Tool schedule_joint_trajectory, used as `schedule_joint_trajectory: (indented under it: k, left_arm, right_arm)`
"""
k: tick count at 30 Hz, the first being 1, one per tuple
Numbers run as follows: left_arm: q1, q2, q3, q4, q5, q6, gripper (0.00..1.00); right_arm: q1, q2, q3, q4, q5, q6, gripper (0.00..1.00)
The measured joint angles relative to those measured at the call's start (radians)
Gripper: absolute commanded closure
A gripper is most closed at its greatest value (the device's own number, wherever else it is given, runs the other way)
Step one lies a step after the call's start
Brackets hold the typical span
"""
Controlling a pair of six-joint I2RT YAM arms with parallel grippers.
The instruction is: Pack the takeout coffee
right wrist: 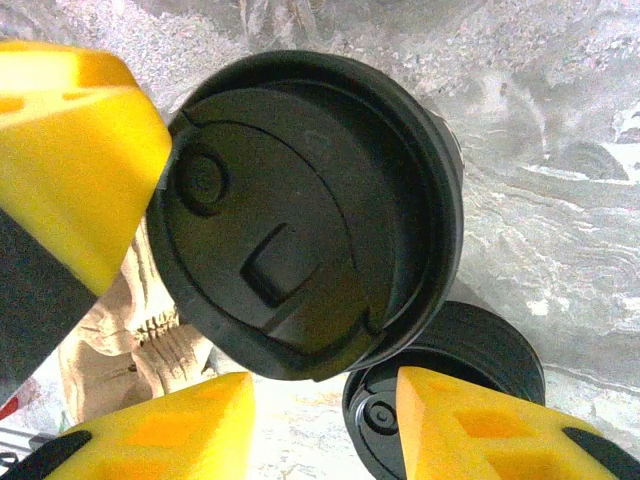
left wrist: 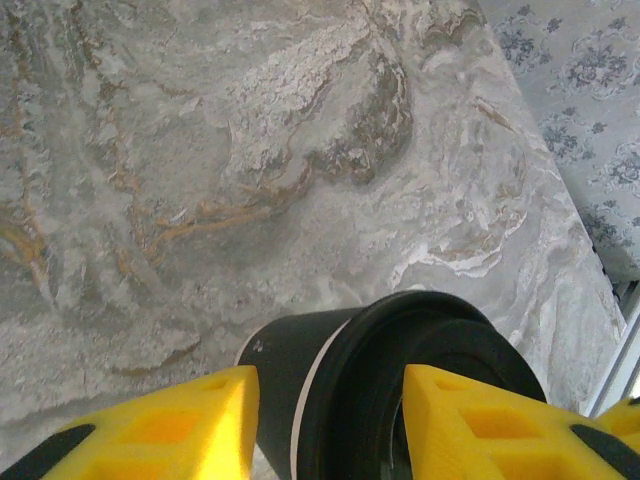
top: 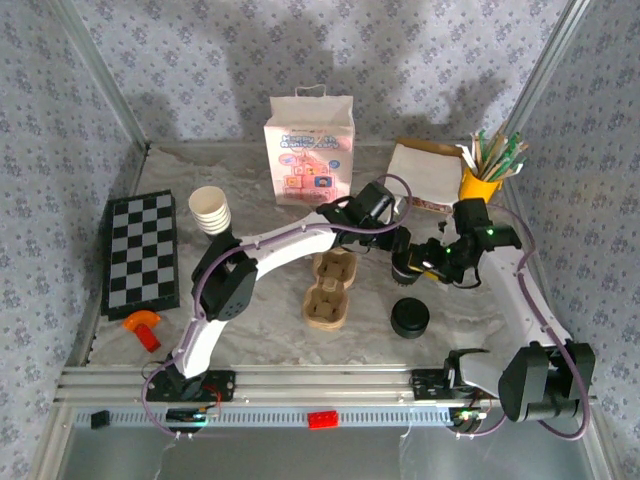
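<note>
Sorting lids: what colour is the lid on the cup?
The lid is black; right wrist view shows it best.

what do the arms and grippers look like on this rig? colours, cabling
The left arm and right arm have white links, black joint housings and purple cables looped alongside. The left gripper and right gripper have blocky yellow fingers with square recesses.

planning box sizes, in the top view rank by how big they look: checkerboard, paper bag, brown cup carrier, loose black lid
1-2. checkerboard and paper bag: look about alike, and the bag stands upright farther back, so no ranking
3. brown cup carrier
4. loose black lid
</note>
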Motion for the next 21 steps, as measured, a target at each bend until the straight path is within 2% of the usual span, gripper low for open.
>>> schedule_joint_trajectory:
  k: [8, 16, 21]
  left_arm:
    - [-0.017, -0.080, -0.032, -0.063, 0.004, -0.043, 0.64]
    - [-0.027, -0.073, -0.016, -0.139, 0.005, -0.048, 0.69]
    - [-0.028, -0.041, 0.023, -0.163, 0.005, -0.048, 0.69]
  right_arm:
    - [0.000, 0.013, 0.047, -0.019, 0.000, -0.026, 0.63]
    - [0.003, 0.045, 0.056, -0.036, 0.002, -0.038, 0.67]
    - [0.004, 0.058, 0.059, -0.037, 0.008, -0.041, 0.67]
